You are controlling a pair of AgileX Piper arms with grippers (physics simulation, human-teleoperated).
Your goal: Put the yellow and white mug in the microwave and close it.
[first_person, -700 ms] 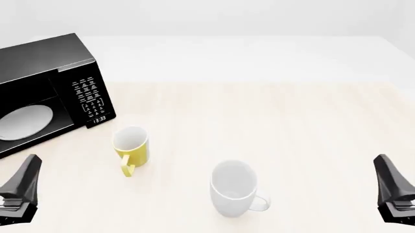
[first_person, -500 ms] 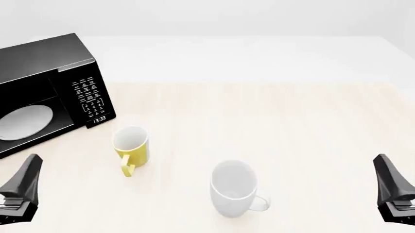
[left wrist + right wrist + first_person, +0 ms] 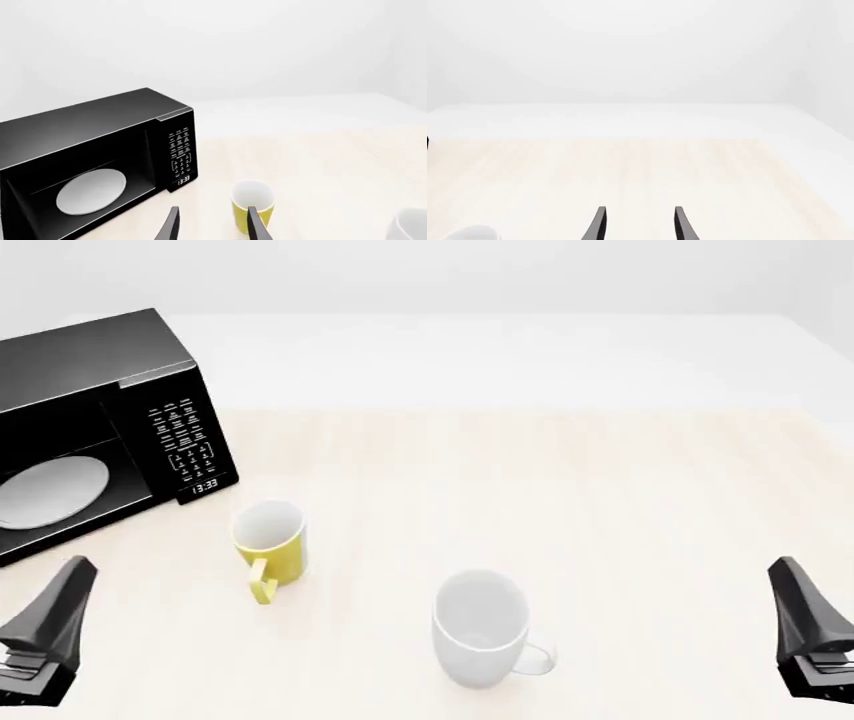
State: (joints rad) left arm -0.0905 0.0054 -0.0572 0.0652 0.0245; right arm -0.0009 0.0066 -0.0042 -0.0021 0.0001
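Item 1, the yellow and white mug (image 3: 271, 543): upright on the bench (image 3: 561, 500), handle turned toward the arms' side, just in front of the microwave's keypad corner; untouched.

Item 2, the microwave (image 3: 94, 430): far left of the bench, cavity exposed, white round plate (image 3: 51, 490) visible inside. The door itself is not visible; presumably swung open out of frame, so the cavity stands ready to receive the mug.

Item 3, the white mug (image 3: 479, 628): upright, nearer the arms, well apart from the yellow one; not part of the task.

Item 4, left gripper (image 3: 212, 226): fingers spread wide and empty, aimed toward the yellow mug, likely lining up an approach.

Item 5, right gripper (image 3: 639, 225): fingers wide, empty, low at the right edge, facing bare bench; apparently parked.
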